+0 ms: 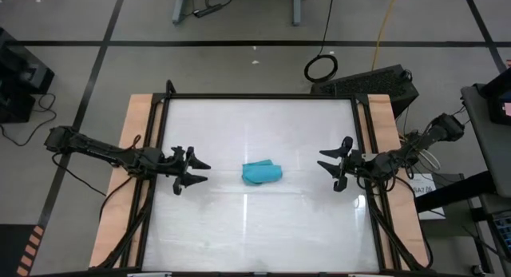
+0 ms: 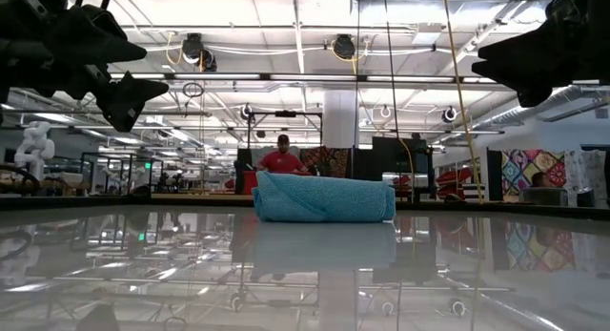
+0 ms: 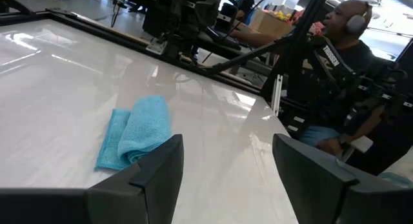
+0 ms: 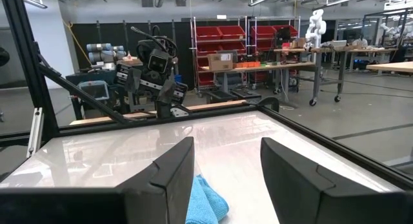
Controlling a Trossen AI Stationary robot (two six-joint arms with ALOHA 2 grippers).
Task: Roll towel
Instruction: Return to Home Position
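On the table's middle: the towel (image 1: pixel 261 173) lies as a short turquoise roll on the glossy white table (image 1: pixel 239 229), with neither arm touching it.
Left gripper (image 1: pixel 206 172): to one side of the towel and apart from it, off the surface, fingers spread wide and empty.
Right gripper (image 1: pixel 323 161): on the towel's opposite side, somewhat farther off, likewise spread and empty.
Step in hand: the rolling looks done, so I judge this to be the retreat to rest.
Next move: each arm should draw away from the towel toward its own table edge, high enough not to brush the roll loose.
Low view only: the towel (image 2: pixel 324 198) shows its long side, plump and layered, with 1 end standing slightly higher. A person in a red shirt (image 2: pixel 282 159) is far behind it.
Left wrist view only: the towel (image 3: pixel 135 130) shows a flat tail lying beside the roll. A seated person with headphones (image 3: pixel 342 56) is beyond the towel, off the table.
Right wrist view only: just a corner of the towel (image 4: pixel 205 201) shows between that arm's 2 fingers.
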